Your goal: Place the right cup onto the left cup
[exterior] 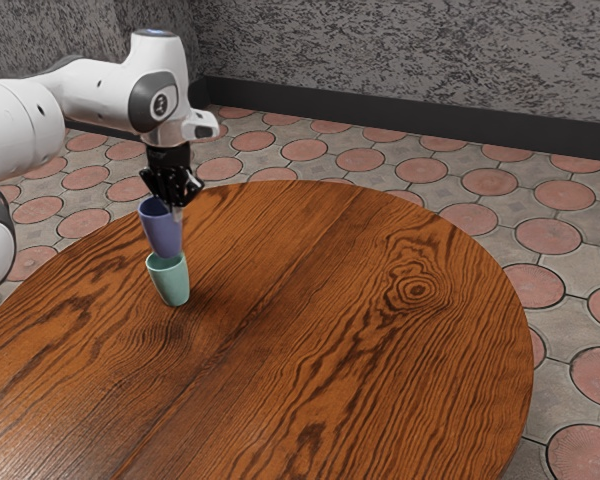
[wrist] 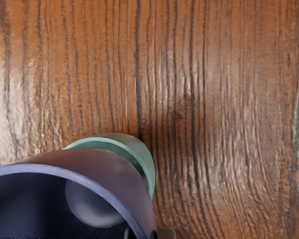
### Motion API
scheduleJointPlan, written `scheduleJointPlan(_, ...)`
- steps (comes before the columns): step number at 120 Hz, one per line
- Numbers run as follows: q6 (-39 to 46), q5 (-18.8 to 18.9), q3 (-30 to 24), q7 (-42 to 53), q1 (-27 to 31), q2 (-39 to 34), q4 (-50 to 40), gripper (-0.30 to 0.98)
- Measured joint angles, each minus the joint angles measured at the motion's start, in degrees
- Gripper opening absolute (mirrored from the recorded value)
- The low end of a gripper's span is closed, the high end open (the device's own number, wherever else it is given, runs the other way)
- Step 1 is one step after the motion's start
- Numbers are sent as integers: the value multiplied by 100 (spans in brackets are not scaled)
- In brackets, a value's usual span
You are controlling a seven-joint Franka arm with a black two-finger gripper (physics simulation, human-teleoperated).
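Purple cup [wrist: 120,174] has its wall pinched by the gripper [exterior: 177,210], jaws nearly closed. Best centre its base over the green cup [exterior: 170,283], then lower gently before releasing.

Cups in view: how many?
2: purple cup in the gripper, at the mouth of the green cup, which stands on the table. Another inside it could be hidden.
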Motion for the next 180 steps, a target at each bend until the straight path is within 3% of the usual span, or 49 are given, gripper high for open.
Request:
scheduleJointPlan(80,194,-287,12,431,183,298,-8,-10)
scheduleJointPlan(103,201,-512,5,502,184,324,-47,30)
scheduleJointPlan(119,189,-588,5,539,184,322,-55,47)
scheduleJointPlan(152,9,-670,-6,573,93,-13,-124,62)
scheduleJointPlan(180,-149,-707,334,539,-702,-1219,-1254,67)
